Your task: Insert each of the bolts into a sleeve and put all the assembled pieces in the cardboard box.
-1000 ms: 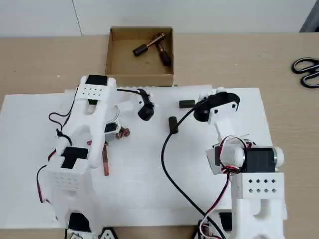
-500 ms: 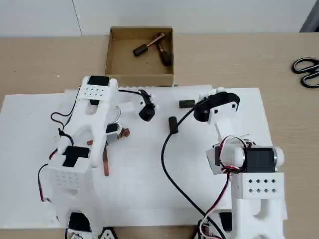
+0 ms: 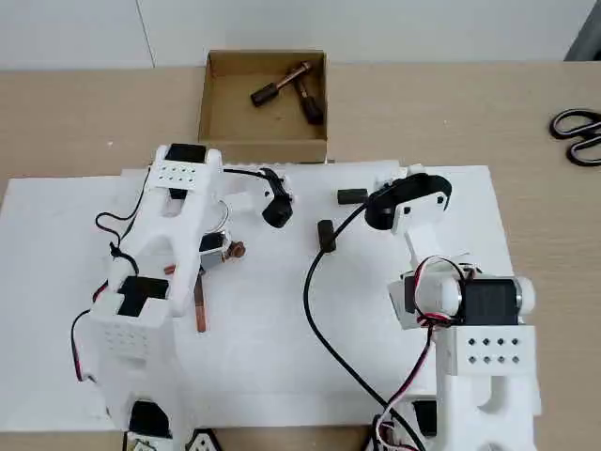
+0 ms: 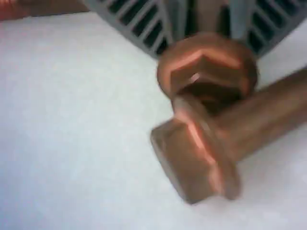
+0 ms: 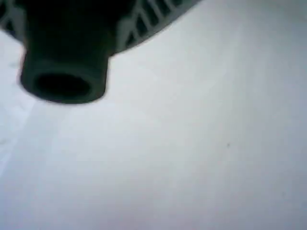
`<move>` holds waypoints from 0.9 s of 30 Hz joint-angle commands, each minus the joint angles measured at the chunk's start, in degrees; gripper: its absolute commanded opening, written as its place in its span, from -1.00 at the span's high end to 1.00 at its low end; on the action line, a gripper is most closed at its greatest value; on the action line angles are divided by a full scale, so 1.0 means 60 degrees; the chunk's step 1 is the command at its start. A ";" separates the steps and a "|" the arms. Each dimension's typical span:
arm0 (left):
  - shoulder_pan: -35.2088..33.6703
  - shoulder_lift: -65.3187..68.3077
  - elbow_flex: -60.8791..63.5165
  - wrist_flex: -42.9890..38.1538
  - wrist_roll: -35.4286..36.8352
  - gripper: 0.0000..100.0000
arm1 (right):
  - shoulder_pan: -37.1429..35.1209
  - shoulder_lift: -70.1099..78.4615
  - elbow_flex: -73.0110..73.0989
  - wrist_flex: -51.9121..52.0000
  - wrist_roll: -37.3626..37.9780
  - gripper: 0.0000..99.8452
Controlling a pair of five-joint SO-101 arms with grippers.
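Observation:
A copper bolt (image 4: 206, 67) sits head-out between the ribbed pads of my left gripper (image 3: 223, 250), which is shut on it; its head (image 3: 237, 250) pokes out toward the mat's middle. A second bolt (image 4: 201, 158) lies right against it. Another long bolt (image 3: 200, 305) rests on the mat beside the left arm. My right gripper (image 3: 385, 209) is shut on a black sleeve (image 5: 64, 62), held just above the mat. Two loose sleeves (image 3: 352, 196) (image 3: 326, 235) lie between the arms. The cardboard box (image 3: 216, 113) at the back holds two assembled pieces (image 3: 282, 83).
A white mat (image 3: 282, 366) covers the work area on a wooden table. A black cable (image 3: 315, 310) loops across the mat from the right arm. Scissors (image 3: 577, 132) lie at the far right edge.
The left arm has moved slightly to the right, and the bolt head at its gripper has shifted a little. The right arm has kept still.

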 commanded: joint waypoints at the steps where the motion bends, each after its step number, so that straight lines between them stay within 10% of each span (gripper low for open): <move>1: 0.0132 -0.0117 -0.0139 -0.0264 0.0059 0.99 | 0.0081 -0.0125 -0.0059 -0.0110 0.0088 0.99; 16: 0.0176 -0.4425 -0.0755 0.0879 0.1905 0.99 | 0.0007 -0.0198 -0.0454 0.0315 0.0073 0.99; 27: 0.0205 -0.6344 -0.0505 0.1011 0.5934 0.99 | 0.0007 -0.0227 -0.0410 -0.0564 -0.0440 0.99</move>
